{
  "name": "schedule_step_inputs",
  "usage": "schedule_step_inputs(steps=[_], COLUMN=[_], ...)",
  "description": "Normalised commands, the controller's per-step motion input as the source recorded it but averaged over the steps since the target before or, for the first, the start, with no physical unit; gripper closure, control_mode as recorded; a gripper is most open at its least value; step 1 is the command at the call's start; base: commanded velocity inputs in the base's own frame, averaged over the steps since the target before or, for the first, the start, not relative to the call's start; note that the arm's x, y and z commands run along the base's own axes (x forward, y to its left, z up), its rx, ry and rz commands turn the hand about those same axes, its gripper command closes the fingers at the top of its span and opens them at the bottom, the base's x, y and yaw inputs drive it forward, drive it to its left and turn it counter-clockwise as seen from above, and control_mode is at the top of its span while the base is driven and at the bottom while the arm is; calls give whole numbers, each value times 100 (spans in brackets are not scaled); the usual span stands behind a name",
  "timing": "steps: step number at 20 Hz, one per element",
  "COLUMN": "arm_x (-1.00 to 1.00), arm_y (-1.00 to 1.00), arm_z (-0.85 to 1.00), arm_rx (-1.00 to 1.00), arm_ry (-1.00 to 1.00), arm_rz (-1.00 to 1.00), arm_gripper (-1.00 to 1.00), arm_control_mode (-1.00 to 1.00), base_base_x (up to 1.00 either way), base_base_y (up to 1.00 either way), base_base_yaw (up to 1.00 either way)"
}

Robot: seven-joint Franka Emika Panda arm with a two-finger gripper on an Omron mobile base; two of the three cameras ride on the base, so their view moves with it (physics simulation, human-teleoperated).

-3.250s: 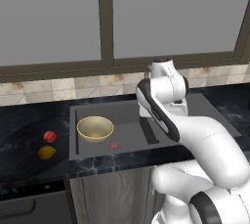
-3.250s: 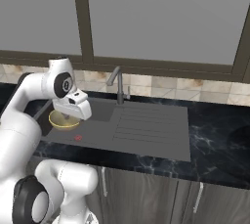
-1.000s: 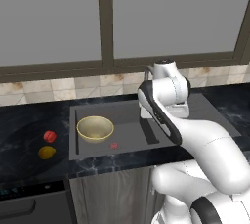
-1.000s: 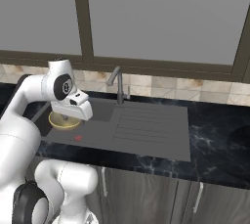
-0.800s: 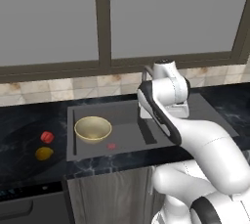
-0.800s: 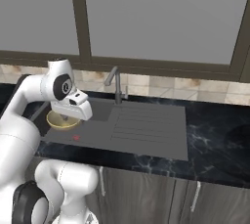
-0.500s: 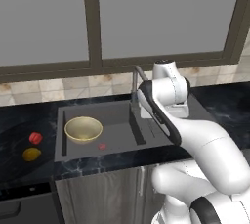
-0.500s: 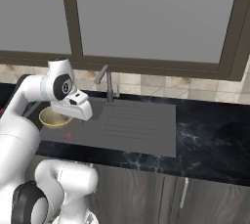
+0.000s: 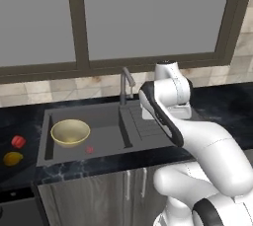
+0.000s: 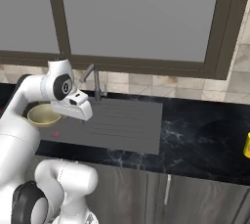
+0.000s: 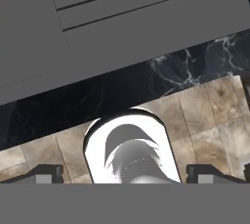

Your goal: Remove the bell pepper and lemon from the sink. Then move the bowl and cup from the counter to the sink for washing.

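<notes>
The golden bowl (image 9: 70, 132) sits in the left of the dark sink (image 9: 101, 117), near the reddish drain spot (image 9: 89, 149). The red bell pepper (image 9: 18, 141) and the yellow lemon (image 9: 12, 158) lie on the black counter (image 9: 223, 110) left of the basin. A small yellow cup (image 10: 247, 145) stands on the counter far right, cut by the frame edge. My gripper (image 11: 126, 174) hangs open over the drainboard (image 10: 122, 119), its fingertips (image 11: 47, 173) wide apart with nothing between them. The bowl (image 10: 44, 114) also peeks out behind my arm.
A thin grey faucet (image 9: 126, 83) rises behind the sink, close to my arm. A tan tiled backsplash (image 10: 171, 85) and a large window back the counter. Grey cabinet fronts (image 10: 161, 189) run below the worktop.
The whole scene has slid left in both base views, so the base has driven to the right. The arm keeps its pose and the gripper stays open. The cup has come into view.
</notes>
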Motion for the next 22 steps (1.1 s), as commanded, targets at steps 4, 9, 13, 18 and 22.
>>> schedule_step_inputs(steps=[4, 9, 13, 18, 22], arm_x=[0, 0, 0, 0, 0], arm_y=[0, 0, 0, 0, 0], arm_z=[0, 0, 0, 0, 0], arm_rx=[0, 0, 0, 0, 0], arm_ry=[0, 0, 0, 0, 0], arm_rz=[0, 0, 0, 0, 0], arm_gripper=[-100, -100, -100, -100, -100], arm_control_mode=[100, 100, 100, 100, 100], base_base_x=[-8, -1, 0, 0, 4], base_base_y=[-45, -43, -44, -44, -41], base_base_yaw=[0, 0, 0, 0, 0])
